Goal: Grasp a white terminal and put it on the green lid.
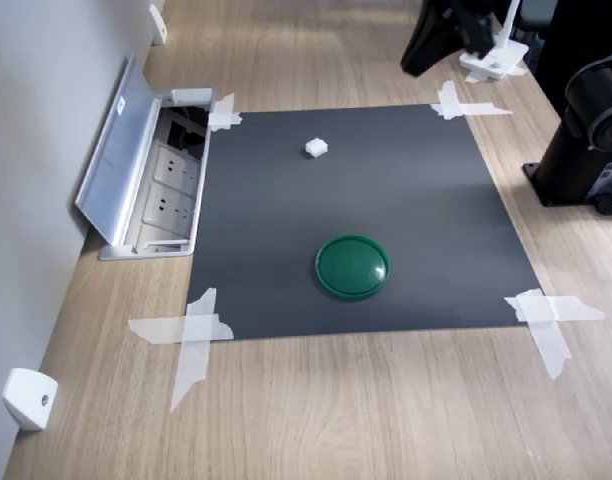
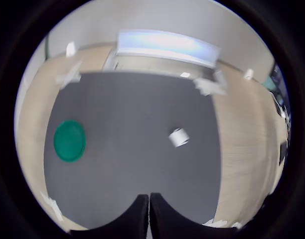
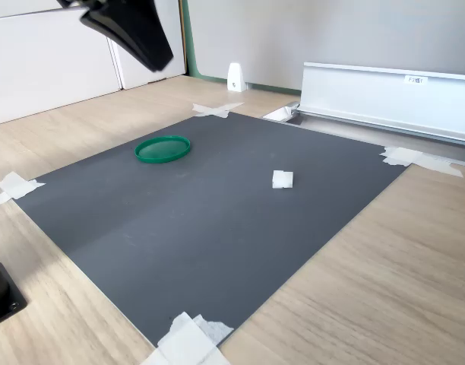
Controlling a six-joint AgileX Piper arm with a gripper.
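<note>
From the wrist view, the arm's black tool (image 2: pixel 149 211) hangs above the dark grey mat (image 2: pixel 127 149), jaws clenched together and empty. Well ahead lies the tiny white blocky plastic terminal (image 2: pixel 179 137), untouched; the flat round dark-green plastic lid (image 2: pixel 69 140) sits well apart.

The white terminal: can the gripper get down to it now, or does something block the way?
Probably yes. The white terminal lies alone on the dark mat, well apart from the green lid. The gripper, jaws together, must open first.
</note>
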